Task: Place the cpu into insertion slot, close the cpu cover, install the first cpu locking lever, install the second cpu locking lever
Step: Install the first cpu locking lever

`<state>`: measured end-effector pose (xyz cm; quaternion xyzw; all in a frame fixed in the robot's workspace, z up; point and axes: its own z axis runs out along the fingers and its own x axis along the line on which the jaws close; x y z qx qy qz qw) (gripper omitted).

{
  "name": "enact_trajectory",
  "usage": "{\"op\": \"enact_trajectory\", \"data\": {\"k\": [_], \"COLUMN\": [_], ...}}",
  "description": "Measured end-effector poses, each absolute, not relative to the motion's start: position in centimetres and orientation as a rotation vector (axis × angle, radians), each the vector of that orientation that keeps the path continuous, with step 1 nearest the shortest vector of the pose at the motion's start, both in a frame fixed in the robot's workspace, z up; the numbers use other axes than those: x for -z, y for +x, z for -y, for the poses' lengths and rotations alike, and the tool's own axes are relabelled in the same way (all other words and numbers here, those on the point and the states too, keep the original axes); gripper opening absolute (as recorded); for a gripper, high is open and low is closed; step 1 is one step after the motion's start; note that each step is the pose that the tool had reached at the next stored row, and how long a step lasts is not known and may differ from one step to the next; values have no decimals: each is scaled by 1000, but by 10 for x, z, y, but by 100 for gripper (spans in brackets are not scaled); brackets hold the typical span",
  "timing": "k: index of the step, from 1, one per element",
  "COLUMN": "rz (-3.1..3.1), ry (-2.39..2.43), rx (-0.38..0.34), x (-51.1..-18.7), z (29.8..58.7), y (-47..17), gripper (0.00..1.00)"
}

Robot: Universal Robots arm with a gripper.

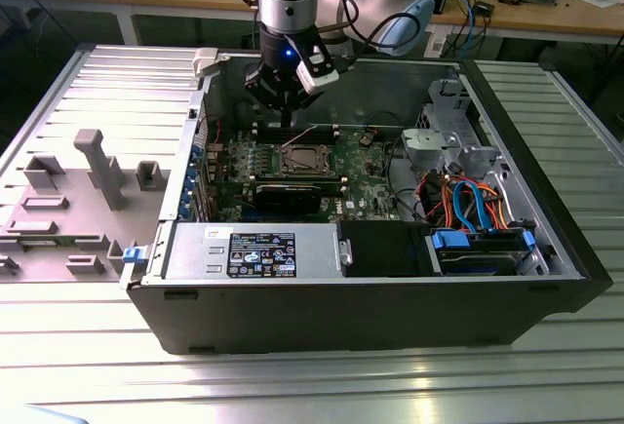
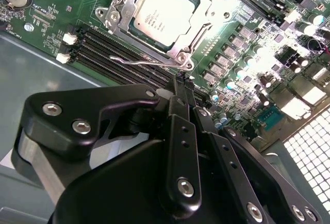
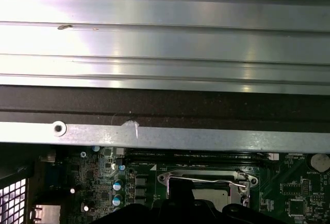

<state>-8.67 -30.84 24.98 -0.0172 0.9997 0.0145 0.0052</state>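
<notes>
The cpu lies flat in the insertion slot on the green motherboard, its silver top showing. The cpu cover lies down over it as a metal frame. A thin wire locking lever stands raised from the socket corner near my gripper; it is not latched. My gripper hangs shut and holds nothing, a little above that lever's side of the socket. In the exterior view the gripper is inside the open computer case, just behind the cpu. The first wrist view shows the lever on the socket frame.
Black memory slots run beside the socket. A long black graphics card lies in front of it, and a power supply at the case front. Drive cage and coloured cables stand at the exterior view's right. A grey fixture sits outside.
</notes>
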Motion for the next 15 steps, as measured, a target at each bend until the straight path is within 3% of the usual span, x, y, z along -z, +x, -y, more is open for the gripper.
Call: {"op": "enact_trajectory", "data": {"k": [15], "rz": [-3113], "ry": [-54], "rx": [-51], "x": [-241], "z": [307], "y": [-81], "gripper": [11]}}
